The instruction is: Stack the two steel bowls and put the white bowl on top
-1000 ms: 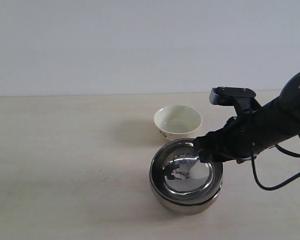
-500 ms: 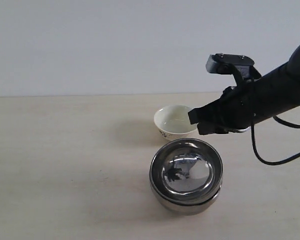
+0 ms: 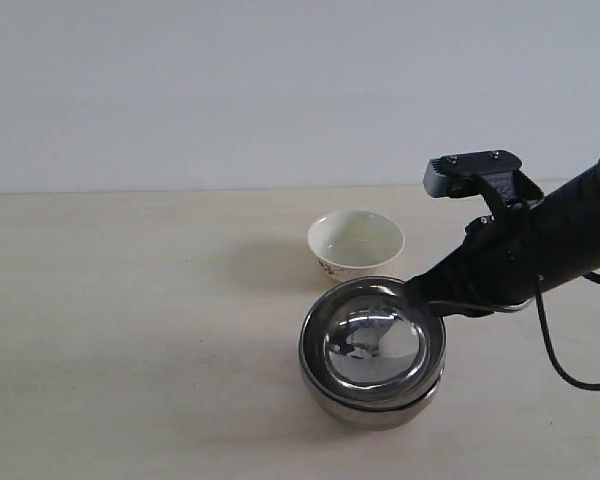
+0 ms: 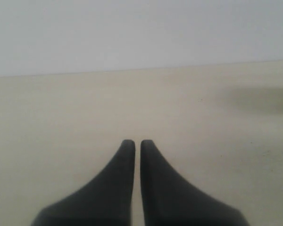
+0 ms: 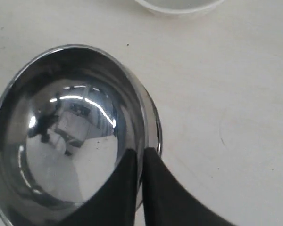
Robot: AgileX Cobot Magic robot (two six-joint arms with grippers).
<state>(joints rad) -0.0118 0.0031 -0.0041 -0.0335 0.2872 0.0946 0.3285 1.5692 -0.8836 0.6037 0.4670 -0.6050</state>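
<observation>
The two steel bowls (image 3: 372,345) sit nested one inside the other on the table, the lower bowl's wall (image 3: 375,408) showing beneath. Just behind them stands the white bowl (image 3: 356,243), upright and empty. My right gripper (image 3: 413,292) hangs at the stack's right rim with its fingers shut. In the right wrist view its tips (image 5: 139,151) lie over the rim of the steel bowls (image 5: 61,132), and the white bowl (image 5: 179,4) peeks in at the frame edge. My left gripper (image 4: 133,142) is shut over bare table, outside the exterior view.
The pale table top (image 3: 130,320) stretches wide to the left of the bowls. A plain wall (image 3: 280,90) rises behind the table's far edge. The right arm's black cable (image 3: 570,375) loops to the right of the stack.
The right gripper rose from the stack's rim toward the white bowl, then came back down and to the right, beside the rim. The bowls have stayed put.
</observation>
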